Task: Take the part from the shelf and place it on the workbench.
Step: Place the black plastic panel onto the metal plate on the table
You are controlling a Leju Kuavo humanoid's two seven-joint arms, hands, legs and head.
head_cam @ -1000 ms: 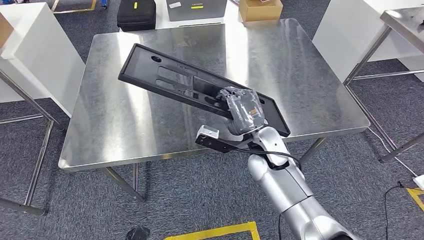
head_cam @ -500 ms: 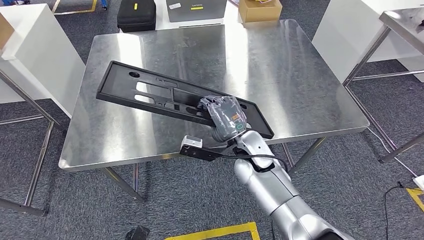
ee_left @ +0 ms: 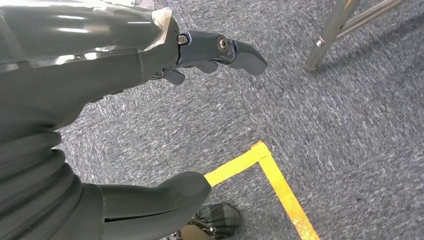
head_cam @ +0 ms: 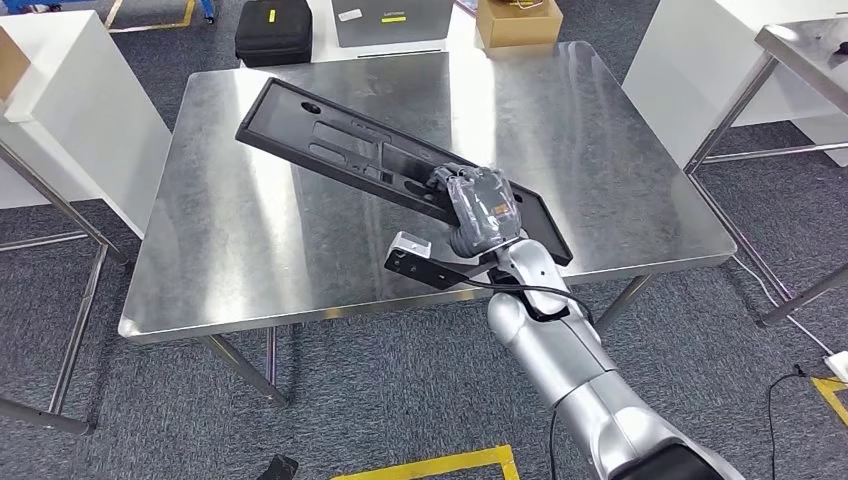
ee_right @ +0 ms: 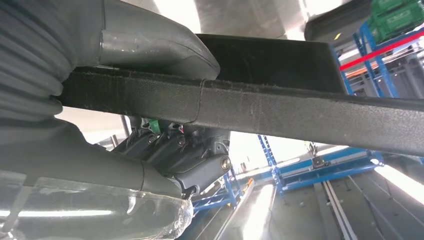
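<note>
Table: you see a steel table [head_cam: 300, 260] with a bright, scuffed top on thin metal legs, standing on grey carpet [head_cam: 400, 400].
Part: the long black part [head_cam: 350, 155] hangs tilted over the table's middle, its far end toward the back left corner.
Right hand: your right hand [head_cam: 478, 208] grasps the part at its near end; in the right wrist view the thumb [ee_right: 150, 47] lies on one side of the edge and the fingers [ee_right: 170, 150] on the other.
Left hand: your left hand [ee_left: 100, 125] hangs over the carpet, released, fingers apart, holding nothing.
Room: yellow floor tape [head_cam: 430, 465] near you; a cardboard box [head_cam: 518, 20] and a black case [head_cam: 272, 30] beyond the table; white units [head_cam: 70, 110] at both sides.
</note>
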